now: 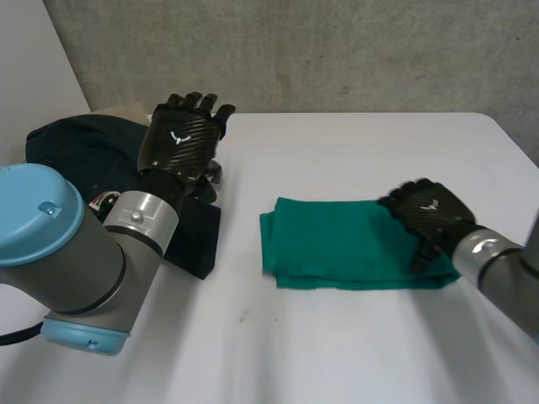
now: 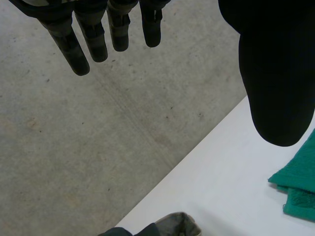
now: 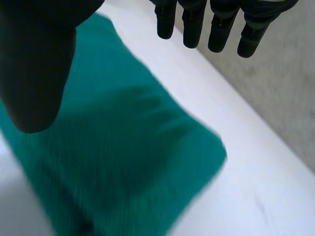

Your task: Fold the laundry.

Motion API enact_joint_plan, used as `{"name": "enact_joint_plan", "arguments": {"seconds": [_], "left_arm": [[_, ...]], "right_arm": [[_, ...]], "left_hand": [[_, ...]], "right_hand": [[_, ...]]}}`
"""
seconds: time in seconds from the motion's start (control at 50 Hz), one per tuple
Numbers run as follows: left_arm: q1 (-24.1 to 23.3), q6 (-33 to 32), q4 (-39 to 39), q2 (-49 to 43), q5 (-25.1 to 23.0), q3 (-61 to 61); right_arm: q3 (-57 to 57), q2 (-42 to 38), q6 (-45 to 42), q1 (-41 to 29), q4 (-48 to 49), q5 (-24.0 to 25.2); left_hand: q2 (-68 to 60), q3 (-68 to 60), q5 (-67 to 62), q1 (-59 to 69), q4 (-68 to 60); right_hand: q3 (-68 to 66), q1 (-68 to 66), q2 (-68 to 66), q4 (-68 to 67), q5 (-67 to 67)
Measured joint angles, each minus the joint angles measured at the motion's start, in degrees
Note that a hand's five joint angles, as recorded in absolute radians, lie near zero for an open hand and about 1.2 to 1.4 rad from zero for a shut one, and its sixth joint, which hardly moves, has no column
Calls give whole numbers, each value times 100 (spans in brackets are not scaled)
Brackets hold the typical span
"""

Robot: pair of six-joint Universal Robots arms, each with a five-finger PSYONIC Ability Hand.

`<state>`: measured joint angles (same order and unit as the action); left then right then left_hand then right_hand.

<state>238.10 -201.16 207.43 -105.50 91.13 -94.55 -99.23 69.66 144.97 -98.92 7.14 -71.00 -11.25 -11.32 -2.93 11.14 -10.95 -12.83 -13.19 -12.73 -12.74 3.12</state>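
**Green cloth folded right of centre, right hand slack over its end**

In the head view, a heap of dark garments (image 1: pixel 72 143) lies at the upper left of the frame on the white table (image 1: pixel 337 151). A pale piece shows just behind the heap. The left arm (image 1: pixel 50 252), with its light-blue caps, fills the lower left and covers part of the heap. A flat black item (image 1: pixel 195 240) lies beside the arm's wrist, between the heap and the middle of the table. I cannot tell what that item is.

The left hand (image 1: pixel 181 139) is raised over the inner edge of the heap. In the left wrist view its fingers (image 2: pixel 74 46) are straight, the thumb stands well apart, and it grasps nothing. Past the fingertips that view shows the grey concrete wall (image 2: pixel 74 142), and beneath them the table edge with a grey-green scrap of garment (image 2: pixel 173 225).

The green cloth (image 1: pixel 337 244) lies well apart from the left hand, right of centre in the head view. It is folded into a flat rectangle, and its layers show along the left and near edges.

The right hand (image 1: pixel 429 219) is over the right end of the green cloth, coming in from the lower right. In the right wrist view its fingers (image 3: pixel 216 24) are relaxed and nearly straight, the thumb is spread away, and the cloth lies under the palm. I cannot tell whether the hand touches the cloth. The concrete wall runs across the top of the head view.
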Motion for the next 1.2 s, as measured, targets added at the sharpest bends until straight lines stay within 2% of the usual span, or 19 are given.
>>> {"name": "enact_joint_plan", "arguments": {"seconds": [0.02, 0.06, 0.14, 0.18, 0.34, 0.36, 0.42, 0.52, 0.6, 0.66, 0.74, 0.78, 0.9, 0.92, 0.96, 0.98, 1.0, 1.1, 1.2], "left_arm": [[-13, 0, 0, -7, 1, 3], [-40, 0, 0, -29, 3, 5], [-68, -2, -3, -59, 8, -1], [-76, -2, -6, -65, 12, -5], [-97, -2, -19, -7, 27, -36], [-96, -2, -25, 29, 31, -42], [-94, -2, -34, 76, 35, -50], [-75, -2, -56, 146, 46, -73], [-71, 13, -60, 147, 52, -79], [-80, 51, -59, 136, 53, -58], [-108, 193, -57, 95, 55, 75], [-134, 280, -59, 46, 55, 178], [-385, 707, -143, -392, 55, 826], [-482, 820, -220, -557, 55, 1038], [-644, 995, -410, -861, 52, 1420], [-644, 995, -410, -861, 52, 1420], [-812, 1182, -674, -1215, 52, 1843], [-1129, 1515, -1273, -1981, 56, 2677], [-1345, 1661, -1849, -2754, 112, 3346]], "right_arm": [[-38, -9, -39, 96, -19, 9], [-134, -68, -232, 357, -25, 10], [-223, -242, -816, 730, 51, -97], [-212, -297, -1045, 805, 90, -193], [2, -319, -1397, 466, 516, -625], [89, -282, -1373, 101, 768, -679], [151, -245, -1320, -325, 1029, -638], [133, -253, -1161, -1463, 1584, 64], [75, -497, -1092, -1994, 1674, 678], [64, -702, -1045, -2187, 1618, 897], [107, -796, -654, -2231, 1487, 797], [131, -690, -312, -2125, 1453, 679], [193, -16, 1419, -1483, 1350, 372], [224, 186, 2051, -1255, 1255, 312], [292, 351, 2710, -1003, 1047, 271], [292, 351, 2710, -1003, 1047, 271], [411, 417, 3191, -776, 741, 252], [795, 174, 3542, -516, 13, 253], [1353, -477, 3279, -479, -645, 257]], "left_hand": [[0, 0, 0, 0, 0], [0, 0, 0, 0, 0], [0, 0, 0, 0, 0], [0, 0, 0, 0, 0], [0, 0, 0, 0, 0], [0, 0, 0, 0, 0], [0, 0, 0, 0, 0], [0, 0, 0, 0, 0], [0, 0, 0, 0, 0], [0, 0, 0, 0, 0], [0, 0, 0, 0, 0], [0, 0, 0, 0, 0], [0, 0, 0, 0, 0], [0, 0, 0, 0, 0], [0, 0, 0, 0, 0], [0, 0, 0, 0, 0], [0, 0, 0, 0, 0], [0, 0, 0, 0, 0], [-11, -3, 1, 15, -5]], "right_hand": [[-107, -65, -103, -112, 110], [-1070, -1111, -1076, -1085, 1088], [-4669, -4747, -4775, -4668, 4609], [-5346, -5115, -5417, -5364, 5236], [-5518, -5115, -5474, -5580, 5295], [-5518, -5115, -5474, -5581, 5326], [-5518, -5115, -5474, -5581, 5337], [-5519, -5115, -5474, -5582, 5337], [-5519, -5115, -5474, -5584, 5337], [-4992, -4794, -4977, -5021, 4906], [-1164, -952, -1038, -1196, 972], [-179, -72, -136, -204, 102], [46, 19, 32, 47, -40], [46, 19, 31, 47, -40], [46, 19, 31, 47, -41], [46, 19, 31, 47, -41], [46, 19, 31, 47, -40], [46, 19, 32, 47, -40], [46, 19, 32, 47, -40]]}}
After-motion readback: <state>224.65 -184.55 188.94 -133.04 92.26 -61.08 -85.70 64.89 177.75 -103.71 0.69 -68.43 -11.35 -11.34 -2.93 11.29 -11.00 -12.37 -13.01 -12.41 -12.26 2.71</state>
